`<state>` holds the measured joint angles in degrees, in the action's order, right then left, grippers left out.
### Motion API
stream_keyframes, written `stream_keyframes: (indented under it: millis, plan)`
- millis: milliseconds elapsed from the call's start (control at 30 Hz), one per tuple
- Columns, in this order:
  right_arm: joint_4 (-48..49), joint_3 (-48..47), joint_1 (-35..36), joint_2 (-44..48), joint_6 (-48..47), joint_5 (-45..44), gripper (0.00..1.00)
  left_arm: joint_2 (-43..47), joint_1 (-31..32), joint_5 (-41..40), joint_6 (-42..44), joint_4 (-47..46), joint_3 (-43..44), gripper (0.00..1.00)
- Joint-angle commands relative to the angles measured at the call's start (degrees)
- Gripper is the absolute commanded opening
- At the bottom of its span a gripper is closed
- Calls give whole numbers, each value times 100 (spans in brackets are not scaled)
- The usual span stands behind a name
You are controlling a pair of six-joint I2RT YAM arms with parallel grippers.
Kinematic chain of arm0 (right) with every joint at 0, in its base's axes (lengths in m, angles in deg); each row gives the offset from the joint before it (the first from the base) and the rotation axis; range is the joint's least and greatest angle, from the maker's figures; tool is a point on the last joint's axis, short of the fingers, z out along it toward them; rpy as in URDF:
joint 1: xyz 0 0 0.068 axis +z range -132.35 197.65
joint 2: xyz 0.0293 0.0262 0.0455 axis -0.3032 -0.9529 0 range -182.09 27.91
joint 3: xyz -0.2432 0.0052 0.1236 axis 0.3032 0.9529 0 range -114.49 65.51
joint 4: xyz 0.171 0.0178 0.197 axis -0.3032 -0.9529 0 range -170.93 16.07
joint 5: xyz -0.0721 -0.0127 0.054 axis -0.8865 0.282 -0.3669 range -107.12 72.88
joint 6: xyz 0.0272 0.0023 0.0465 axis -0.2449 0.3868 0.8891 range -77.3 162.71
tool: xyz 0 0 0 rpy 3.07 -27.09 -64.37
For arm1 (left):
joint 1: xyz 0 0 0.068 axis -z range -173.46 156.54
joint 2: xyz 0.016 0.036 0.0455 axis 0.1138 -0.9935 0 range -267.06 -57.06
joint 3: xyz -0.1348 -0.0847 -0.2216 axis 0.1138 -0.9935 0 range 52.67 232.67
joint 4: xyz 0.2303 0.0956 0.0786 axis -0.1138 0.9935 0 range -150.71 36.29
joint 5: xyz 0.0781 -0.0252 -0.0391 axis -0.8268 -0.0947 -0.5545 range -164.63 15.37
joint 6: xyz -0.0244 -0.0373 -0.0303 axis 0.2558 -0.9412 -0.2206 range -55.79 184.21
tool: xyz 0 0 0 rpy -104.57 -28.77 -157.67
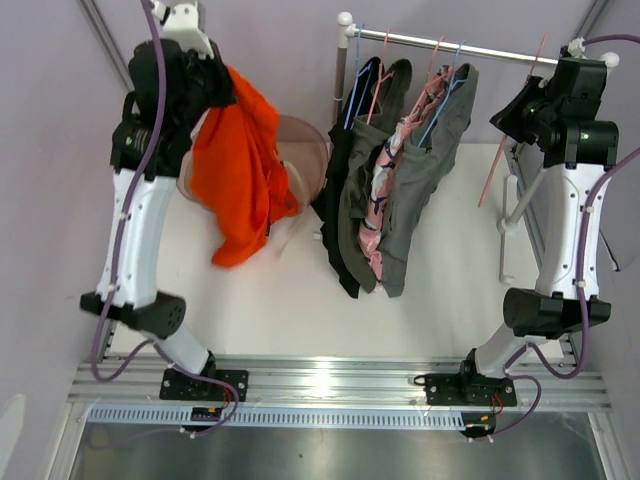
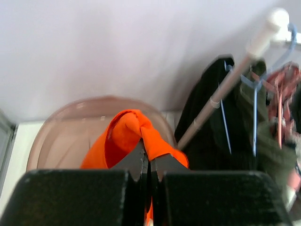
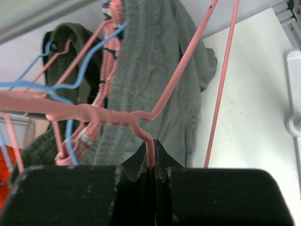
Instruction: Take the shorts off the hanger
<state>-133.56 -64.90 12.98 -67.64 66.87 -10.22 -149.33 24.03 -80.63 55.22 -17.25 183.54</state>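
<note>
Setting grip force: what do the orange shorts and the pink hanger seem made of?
The orange shorts: soft matte cloth, bunching and folding in the left gripper. The pink hanger: probably wire with smooth plastic coating, thin and twisted at the neck, in the right gripper.

- Bright, even, diffuse light from above; shadows faint and soft.
- Strong glare on the metal rail [image 1: 330, 380] at the near edge.
- Left wrist view soft: rack pole [image 2: 225, 84] and hanging shorts [image 2: 207, 136] smeared.
</note>
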Motion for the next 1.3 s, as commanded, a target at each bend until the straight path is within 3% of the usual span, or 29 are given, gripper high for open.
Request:
stream_keyframes:
  millis: [0,33,133,467,700,800,867,1033,1067,1133,1167,1200,1233,1267]
  plan:
    - [584,182,-113,-156,-219,172,0,-823,-334,933,-190,-496,1483,0]
    - [611,209,-157,-192,-219,180,0,-967,-396,934,-199,-688,1790,0]
    - [813,323,-245,-306,-237,198,0,-916,-501,864,-182,-1696,1217,0]
    - [1419,727,-421,-623,-131,374,0,-1328,-773,55,109,-2841,1055,0]
    - [1613,1052,-421,-588,9,506,0,-2593,-1152,327,-656,-2923,967,0]
    - [1622,1263,-421,-439,53,514,0,-2901,-1152,372,-840,-2879,484,4]
    - [1692,1438,-421,-307,97,576,0,-3120,-1152,310,-937,-2730,325,12]
    - [1894,2124,-421,308,203,576,0,-3736,-1152,240,-1174,-2308,334,21]
    - [1886,2195,-421,396,194,576,0,-3789,-1152,214,-1201,-2246,351,41]
    - [1824,2248,-421,580,177,524,1,-3860,-1152,169,-1306,-2123,378,68]
    - [1711,2222,-421,633,168,471,10,-3869,-1152,230,-1315,-1992,395,97]
    - [1666,2213,-421,677,150,436,38,-3860,-1152,222,-1324,-1886,526,99]
    - [1614,2204,-421,774,124,375,56,-3799,-1152,205,-1350,-1781,571,99]
    - [1587,2195,-421,818,115,339,90,-3738,-1143,204,-1351,-1606,641,99]
